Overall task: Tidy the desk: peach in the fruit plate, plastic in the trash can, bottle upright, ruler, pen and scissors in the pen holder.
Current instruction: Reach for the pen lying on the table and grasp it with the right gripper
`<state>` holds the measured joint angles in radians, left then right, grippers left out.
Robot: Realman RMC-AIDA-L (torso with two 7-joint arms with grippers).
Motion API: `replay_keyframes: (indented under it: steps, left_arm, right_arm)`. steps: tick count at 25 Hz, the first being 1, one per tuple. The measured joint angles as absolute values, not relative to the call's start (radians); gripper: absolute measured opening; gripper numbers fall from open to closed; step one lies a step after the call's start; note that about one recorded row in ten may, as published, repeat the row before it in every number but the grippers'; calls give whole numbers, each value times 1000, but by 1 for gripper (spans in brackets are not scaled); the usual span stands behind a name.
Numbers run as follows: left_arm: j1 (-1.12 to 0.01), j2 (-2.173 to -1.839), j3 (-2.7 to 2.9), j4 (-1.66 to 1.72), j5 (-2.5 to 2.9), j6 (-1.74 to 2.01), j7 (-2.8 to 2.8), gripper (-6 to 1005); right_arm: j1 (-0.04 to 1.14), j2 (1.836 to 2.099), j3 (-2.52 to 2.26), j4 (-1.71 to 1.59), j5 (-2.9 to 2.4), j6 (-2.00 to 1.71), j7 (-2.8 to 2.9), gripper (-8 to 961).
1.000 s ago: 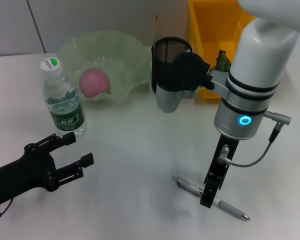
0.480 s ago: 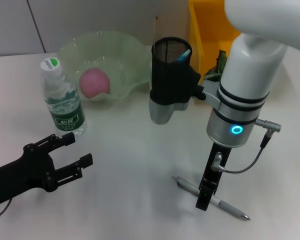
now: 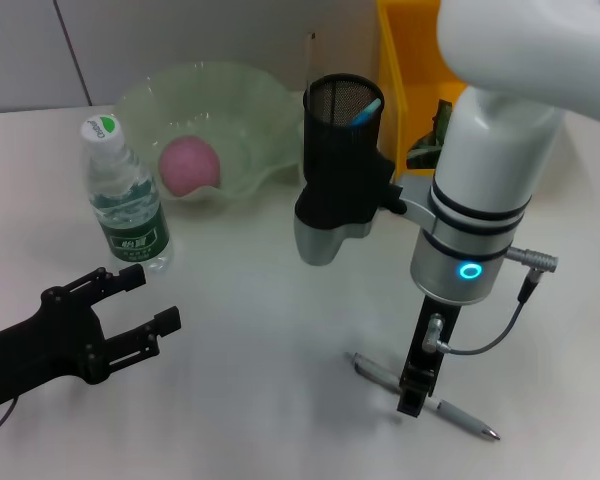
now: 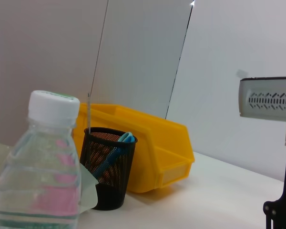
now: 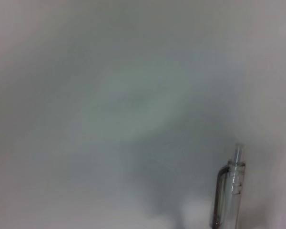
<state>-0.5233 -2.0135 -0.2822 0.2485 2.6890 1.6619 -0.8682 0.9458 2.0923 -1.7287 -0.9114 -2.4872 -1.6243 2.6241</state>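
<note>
Right gripper down over the pen, its fingers hard to read

The right gripper [image 3: 412,398] stood upright over the pen [image 3: 425,398] on the counter [image 3: 260,400]; whether its fingers gripped it could not be told. Its wrist view caught only the pen's clicker end [image 5: 229,191]. The left gripper [image 3: 130,312] held still above the counter with fingers wide. The scissors [image 3: 366,110] and ruler [image 3: 311,60] showed only partly in the pen holder [image 3: 335,125], the peach [image 3: 190,166] in the fruit plate [image 3: 240,90], the bottle [image 3: 125,200] upright, the trash can [image 3: 410,50] largely hidden.
</note>
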Motion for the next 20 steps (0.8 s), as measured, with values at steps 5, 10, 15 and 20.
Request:
replay_keyframes:
  steps: [5, 10, 15, 20]
  left_arm:
    - [-522, -2012, -282, 249, 2689, 1664, -870, 777]
    - [-523, -2010, -282, 263, 2689, 1673, -881, 777]
    - [-524, -2009, -282, 264, 2689, 1674, -882, 777]
    - [-525, -2009, -282, 270, 2689, 1674, -884, 776]
  right_arm:
    - [946, 2092, -1753, -915, -2487, -1612, 2628, 465]
    - [946, 2092, -1755, -915, -2487, -1609, 2630, 467]
    - [946, 2092, -1785, -922, -2487, -1604, 2630, 435]
    - [934, 2092, -1820, -952, -2491, -1594, 2630, 421]
